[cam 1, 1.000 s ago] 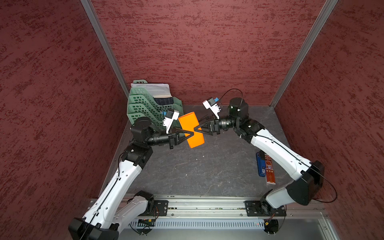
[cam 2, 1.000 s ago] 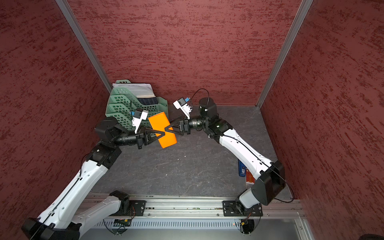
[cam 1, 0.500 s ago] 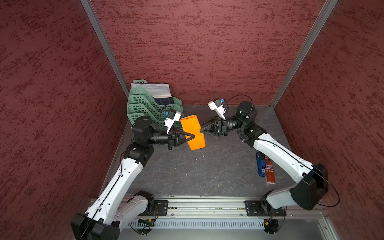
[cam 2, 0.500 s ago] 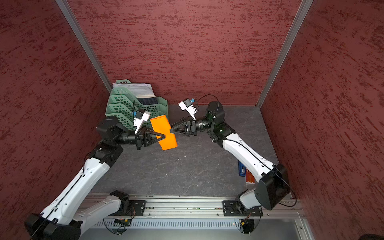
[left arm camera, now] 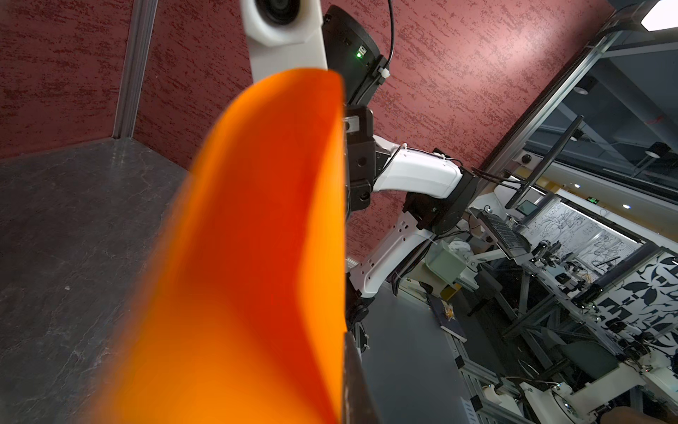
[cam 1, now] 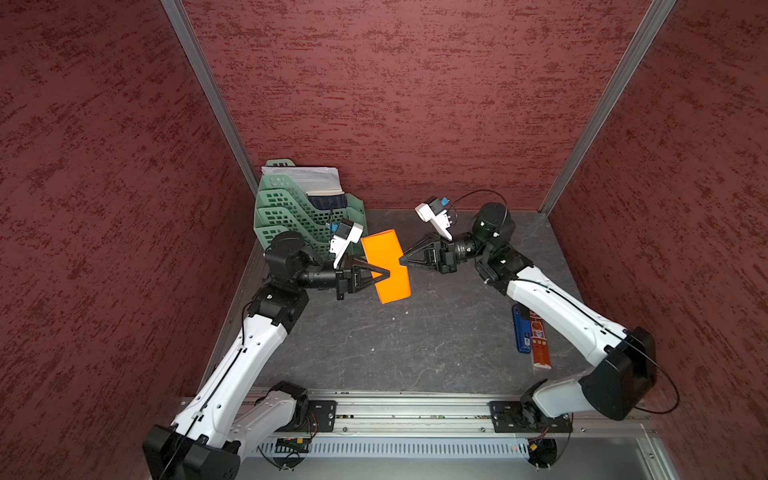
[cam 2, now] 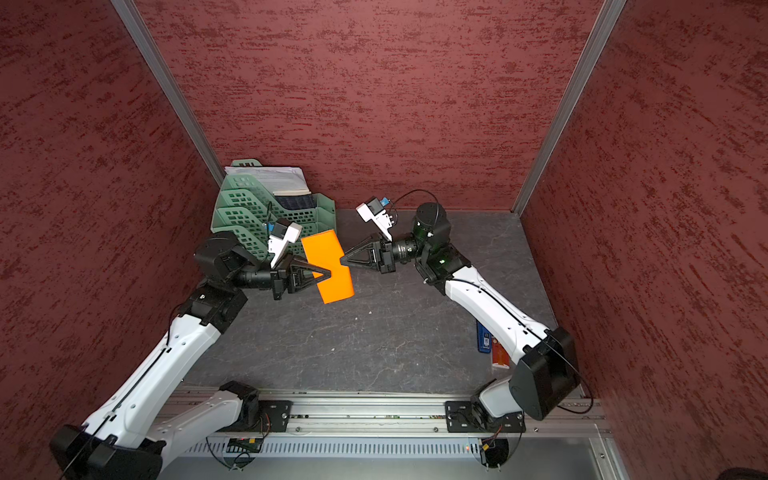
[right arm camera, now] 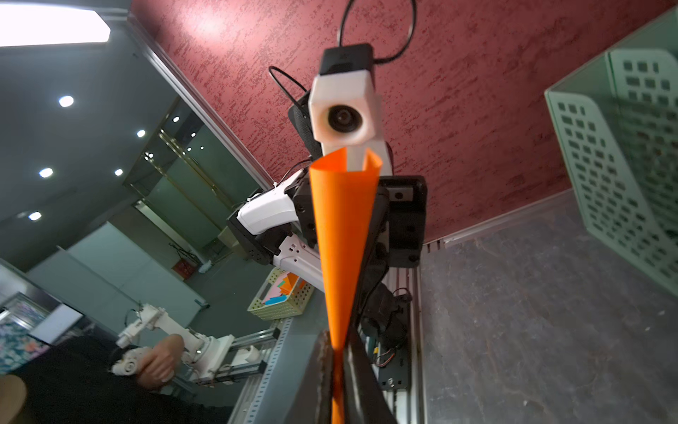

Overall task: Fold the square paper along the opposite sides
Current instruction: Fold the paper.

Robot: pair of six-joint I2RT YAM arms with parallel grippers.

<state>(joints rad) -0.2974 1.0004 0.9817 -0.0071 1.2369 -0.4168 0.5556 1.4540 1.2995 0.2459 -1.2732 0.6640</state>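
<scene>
Grey tabletop, green file rack (far corner), blue strip, reddish strip, perhaps packets.

Square paper between left claw, right claw; rack behind.

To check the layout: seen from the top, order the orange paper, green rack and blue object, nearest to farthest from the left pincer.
1. orange paper, held in the left pincer.
2. green rack, just behind, back left.
3. blue object, far right, near front.
</scene>
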